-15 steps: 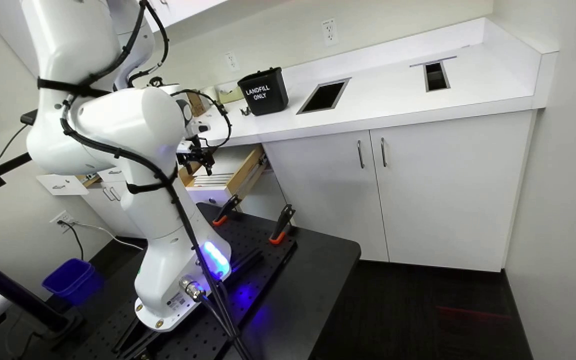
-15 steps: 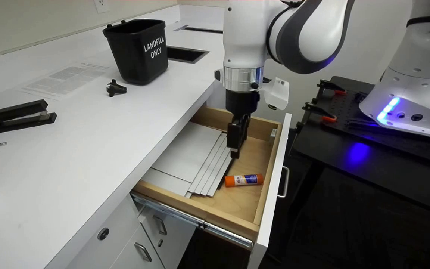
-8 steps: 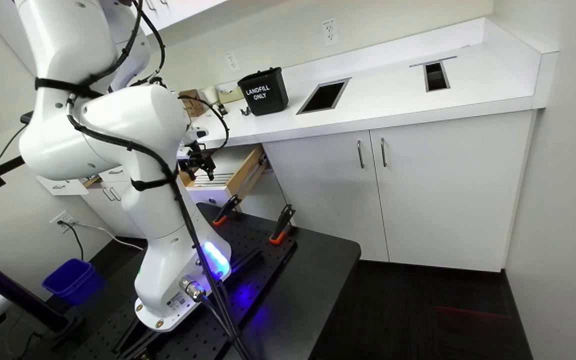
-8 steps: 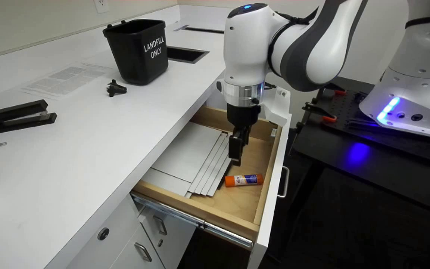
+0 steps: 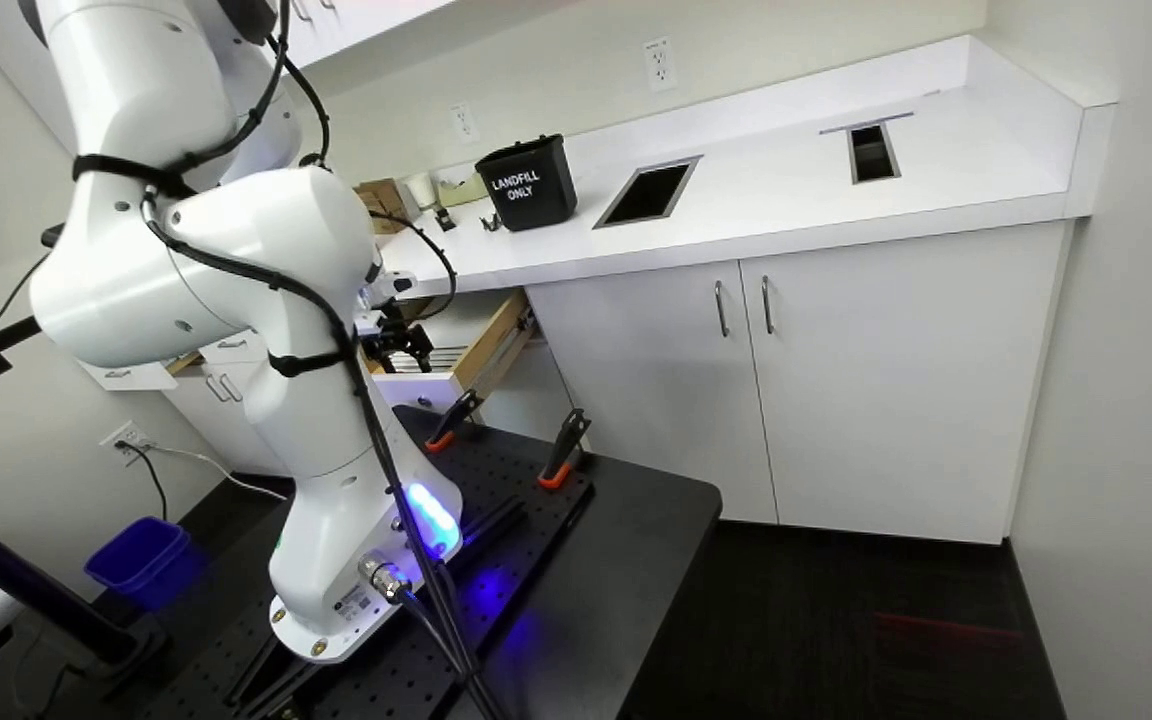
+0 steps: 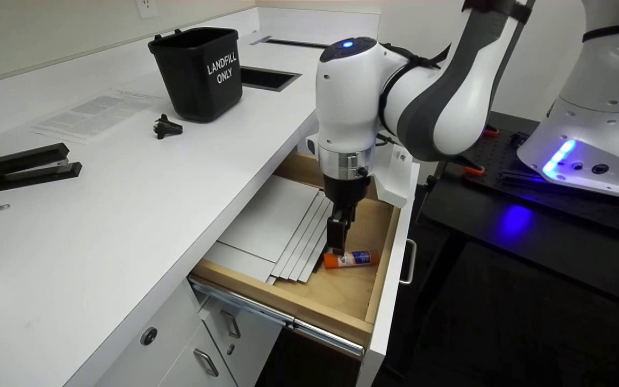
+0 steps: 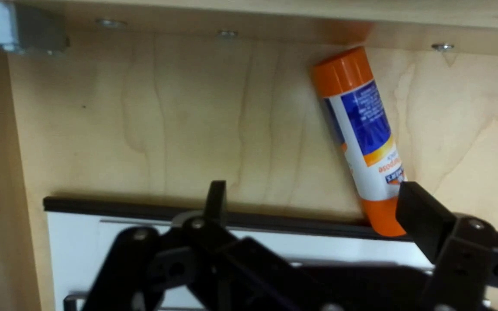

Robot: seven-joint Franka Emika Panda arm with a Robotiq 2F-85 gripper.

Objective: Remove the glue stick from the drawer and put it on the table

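Below and beside the gripper (image 7: 313,188), nearer one jaw in the wrist view, the glue stick (image 7: 363,129) lies on its side in the pulled-out drawer (image 6: 309,307). The jaws stand wide apart and hold nothing, presumably to admit the barrel. They point downward, likely to clear the drawer's walls. Flat panels (image 6: 272,220) lie below, by one end of the stick; contact is unconfirmed. The table (image 6: 143,209), beside and higher than the jaws, is the placing surface; alignment over the stick probably comes first.
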